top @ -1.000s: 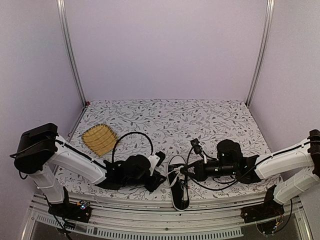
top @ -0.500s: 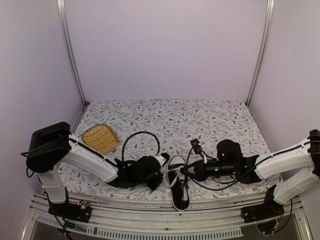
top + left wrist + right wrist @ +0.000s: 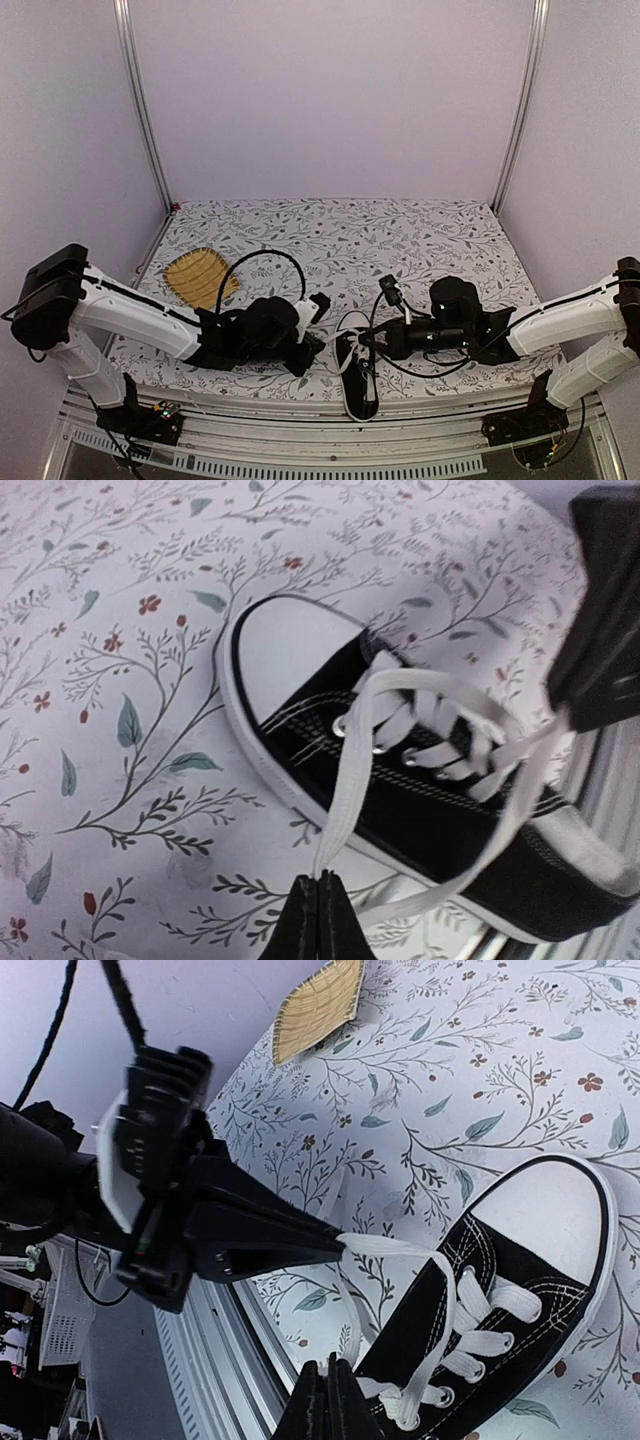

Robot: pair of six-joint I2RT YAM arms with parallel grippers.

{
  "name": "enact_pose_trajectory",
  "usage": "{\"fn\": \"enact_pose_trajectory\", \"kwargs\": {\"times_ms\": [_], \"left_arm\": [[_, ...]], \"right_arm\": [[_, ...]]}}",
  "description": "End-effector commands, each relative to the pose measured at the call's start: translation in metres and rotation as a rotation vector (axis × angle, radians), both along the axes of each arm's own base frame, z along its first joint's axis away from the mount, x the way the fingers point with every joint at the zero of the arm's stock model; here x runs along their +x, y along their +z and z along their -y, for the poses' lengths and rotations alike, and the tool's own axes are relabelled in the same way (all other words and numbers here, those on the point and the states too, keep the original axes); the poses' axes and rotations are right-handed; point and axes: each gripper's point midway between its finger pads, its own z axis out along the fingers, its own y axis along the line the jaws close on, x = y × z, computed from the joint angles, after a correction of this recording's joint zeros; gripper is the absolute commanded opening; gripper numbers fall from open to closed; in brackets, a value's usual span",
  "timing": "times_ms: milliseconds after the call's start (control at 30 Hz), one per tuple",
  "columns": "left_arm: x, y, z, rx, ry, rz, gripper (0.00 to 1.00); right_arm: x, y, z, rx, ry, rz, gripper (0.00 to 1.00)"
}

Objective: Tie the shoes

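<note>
The left gripper (image 3: 318, 898), pinching a lace (image 3: 345, 770), has drawn back from the shoe (image 3: 440, 825); the right gripper (image 3: 323, 1392) is pressed together, its catch unclear.

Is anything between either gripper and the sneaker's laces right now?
Nothing visible. The left gripper is shut on one white lace end, the right gripper on the other, both close beside the sneaker. The yellow mat lies far off to the left.

Left tool (image 3: 318, 892), right tool (image 3: 325, 1372) and strung laces (image 3: 345, 770) hem the sneaker (image 3: 440, 815) — free passage over the table (image 3: 400, 240) behind.
</note>
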Motion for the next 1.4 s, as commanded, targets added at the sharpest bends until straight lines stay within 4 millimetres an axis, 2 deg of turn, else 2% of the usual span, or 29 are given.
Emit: {"fn": "enact_pose_trajectory", "kwargs": {"times_ms": [0, 133, 300, 433, 700, 800, 933, 1100, 1200, 1367], "left_arm": [[-0.036, 0.028, 0.012, -0.150, -0.107, -0.191, 0.00], [-0.068, 0.039, 0.016, -0.225, -0.164, -0.377, 0.00], [-0.095, 0.080, 0.038, -0.385, -0.197, -0.595, 0.00], [-0.102, 0.117, 0.058, -0.547, -0.213, -0.727, 0.00], [-0.111, 0.158, 0.107, -0.708, -0.264, -0.811, 0.00], [-0.114, 0.154, 0.120, -0.694, -0.279, -0.817, 0.00], [-0.111, 0.124, 0.117, -0.648, -0.217, -0.831, 0.02], [-0.111, 0.097, 0.110, -0.562, -0.181, -0.818, 0.24], [-0.111, 0.078, 0.102, -0.461, -0.155, -0.787, 0.30], [-0.113, 0.071, 0.089, -0.389, -0.171, -0.713, 0.44]], "right_arm": [[0.011, 0.002, -0.005, -0.023, -0.048, -0.013, 0.02], [0.019, -0.005, -0.005, -0.050, -0.097, -0.035, 0.02], [0.027, -0.015, -0.012, -0.073, -0.125, -0.061, 0.02], [0.032, -0.015, -0.018, -0.069, -0.131, -0.066, 0.02], [0.035, -0.019, -0.021, -0.074, -0.141, -0.074, 0.02], [0.035, -0.021, -0.021, -0.076, -0.140, -0.078, 0.02], [0.035, -0.020, -0.022, -0.072, -0.140, -0.080, 0.02], [0.036, -0.019, -0.022, -0.070, -0.143, -0.080, 0.02], [0.037, -0.018, -0.023, -0.067, -0.144, -0.079, 0.02], [0.037, -0.018, -0.023, -0.067, -0.145, -0.081, 0.02]]}}
